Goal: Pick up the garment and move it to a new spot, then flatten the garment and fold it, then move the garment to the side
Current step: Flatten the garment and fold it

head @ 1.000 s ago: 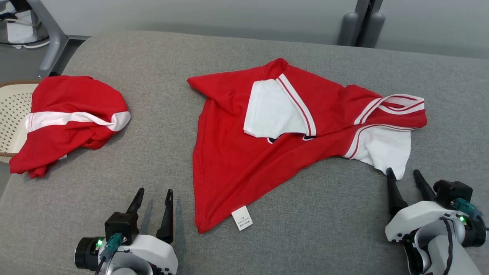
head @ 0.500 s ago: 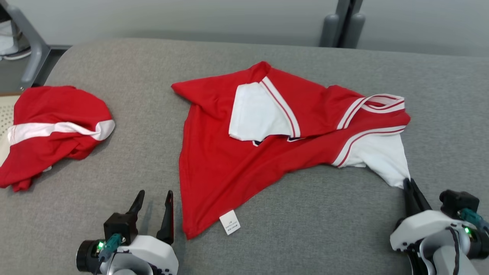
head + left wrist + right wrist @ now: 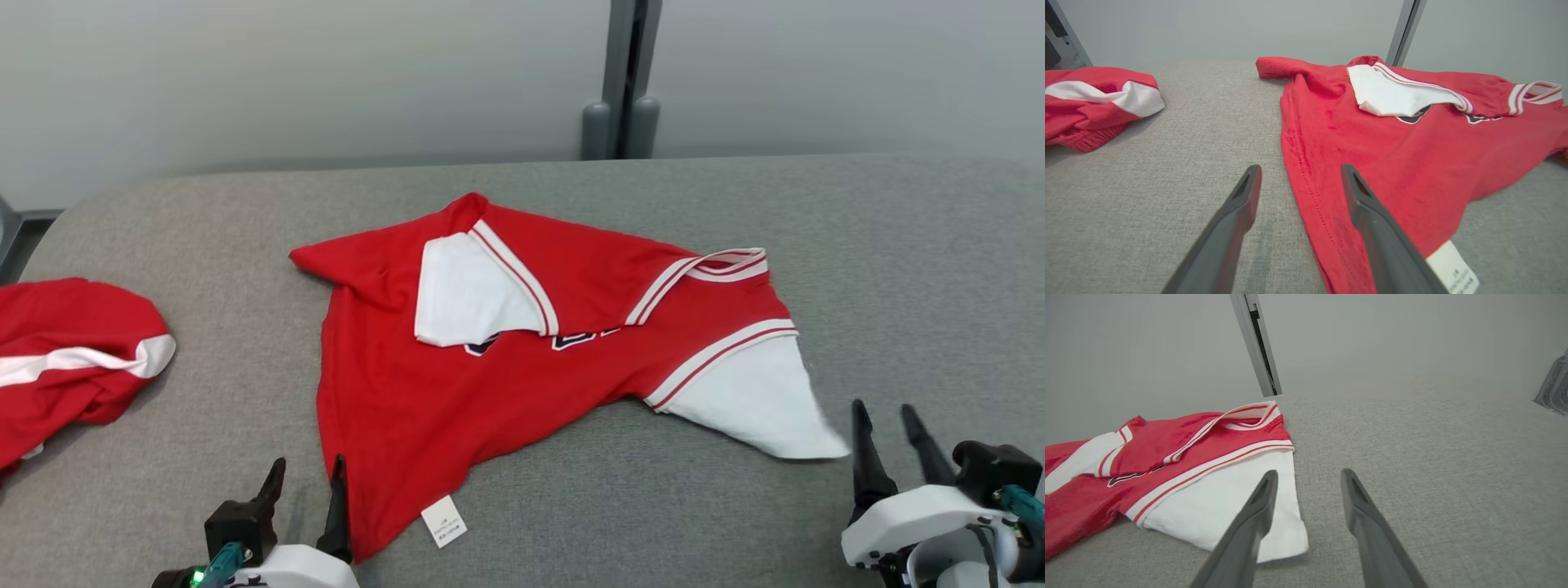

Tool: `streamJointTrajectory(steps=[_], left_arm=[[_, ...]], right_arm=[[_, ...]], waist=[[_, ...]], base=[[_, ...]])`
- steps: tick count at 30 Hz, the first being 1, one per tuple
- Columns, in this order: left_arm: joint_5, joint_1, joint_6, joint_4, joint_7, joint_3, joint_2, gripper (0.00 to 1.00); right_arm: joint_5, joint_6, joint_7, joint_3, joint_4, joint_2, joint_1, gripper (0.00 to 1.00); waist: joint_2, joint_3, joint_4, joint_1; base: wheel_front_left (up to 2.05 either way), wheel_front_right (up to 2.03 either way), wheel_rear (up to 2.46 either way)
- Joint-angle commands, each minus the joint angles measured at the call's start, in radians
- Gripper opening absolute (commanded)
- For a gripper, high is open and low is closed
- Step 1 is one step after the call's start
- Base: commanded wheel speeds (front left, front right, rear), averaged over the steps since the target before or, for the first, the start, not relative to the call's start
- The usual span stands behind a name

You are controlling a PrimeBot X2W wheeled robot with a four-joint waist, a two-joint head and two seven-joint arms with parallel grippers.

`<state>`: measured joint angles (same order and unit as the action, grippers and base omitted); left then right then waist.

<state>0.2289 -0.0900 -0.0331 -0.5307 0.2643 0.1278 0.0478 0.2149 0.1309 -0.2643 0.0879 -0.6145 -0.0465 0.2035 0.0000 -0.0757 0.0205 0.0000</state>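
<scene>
The garment (image 3: 490,384) is a red shirt with white sleeves and striped trim, lying crumpled in the middle of the grey padded surface (image 3: 898,269). One white sleeve (image 3: 751,404) lies stretched out toward the lower right. Just right of its tip, my right gripper (image 3: 882,407) is open and empty; in the right wrist view the sleeve (image 3: 1229,506) lies under and left of the left finger of the right gripper (image 3: 1309,472). My left gripper (image 3: 309,462) is open at the shirt's lower hem. The left gripper (image 3: 1301,167) straddles the hem edge of the garment (image 3: 1392,163), gripping nothing.
A second red and white garment (image 3: 65,359) lies bunched at the left edge. A white label (image 3: 443,520) sticks out from the shirt's lower corner. A grey post (image 3: 624,82) stands against the wall behind. Bare padding stretches to the right of the shirt.
My right gripper shut on the white sleeve's tip, drew it outward, then opened and let it go. The head camera has tilted and turned, shifting the whole picture. The left gripper stayed open.
</scene>
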Motion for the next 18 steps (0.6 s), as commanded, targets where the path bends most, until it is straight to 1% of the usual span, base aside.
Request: streamJointTrajectory(steps=[1,4,7,11,12,18], left_arm=[[-0.011,0.012,-0.015,0.005,0.000,-0.017,0.005,1.00],[-0.018,0.024,-0.022,0.009,0.000,-0.031,0.005,1.00],[-0.024,0.028,-0.024,0.012,0.000,-0.041,0.005,1.00],[-0.040,0.043,-0.026,0.022,0.000,-0.057,0.005,1.00],[-0.044,0.044,-0.022,0.023,0.000,-0.060,0.005,1.00],[-0.055,0.059,-0.018,0.027,0.000,-0.062,0.005,1.00]], right_arm=[[-0.019,0.000,0.000,0.002,0.050,-0.008,-0.016,1.00],[-0.032,0.000,0.000,0.002,0.112,-0.007,-0.034,1.00],[-0.042,0.000,0.000,-0.002,0.143,-0.007,-0.044,1.00],[-0.073,0.000,0.000,-0.017,0.194,-0.008,-0.067,1.00],[-0.098,0.000,0.000,-0.026,0.206,-0.007,-0.072,1.00],[-0.077,0.000,0.000,-0.026,0.210,-0.008,-0.098,1.00]], waist=[[0.0000,0.025,-0.026,0.0000],[0.0000,0.037,-0.035,0.0000],[0.0000,0.044,-0.038,0.0000],[0.0000,0.056,-0.038,0.0000],[0.0000,0.058,-0.037,0.0000],[0.0000,0.062,-0.030,0.0000]], base=[[0.00,0.00,0.00],[0.00,0.00,0.00],[0.00,0.00,0.00],[0.00,0.00,0.00],[0.00,0.00,0.00],[0.00,0.00,0.00]])
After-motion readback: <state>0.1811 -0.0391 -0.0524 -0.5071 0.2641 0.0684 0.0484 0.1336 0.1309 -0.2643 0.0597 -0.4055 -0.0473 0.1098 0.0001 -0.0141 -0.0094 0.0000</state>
